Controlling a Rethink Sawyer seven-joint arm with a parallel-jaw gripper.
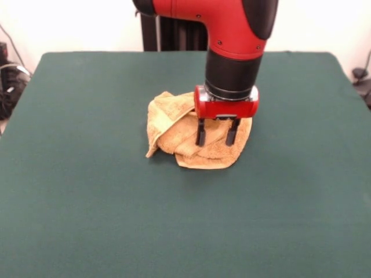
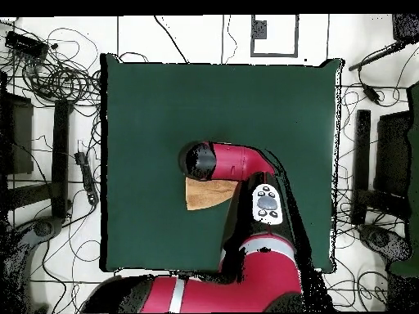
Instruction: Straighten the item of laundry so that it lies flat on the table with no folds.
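The orange-tan towel [image 1: 185, 136] lies crumpled in a folded heap a little beyond the middle of the dark green table [image 1: 87, 191]. My gripper [image 1: 216, 139] hangs straight down over the heap's right part. Its two black fingers [image 1: 200, 134] stand apart, open, with their tips at the cloth's top folds; nothing is held between them. In the overhead view the arm covers most of the towel [image 2: 209, 195]; only one corner shows beside it, and the gripper is hidden under the arm.
The red and black arm [image 1: 235, 40] comes down from the table's far side. Cables and equipment [image 2: 49, 74] lie on the floor around the table [image 2: 147, 123].
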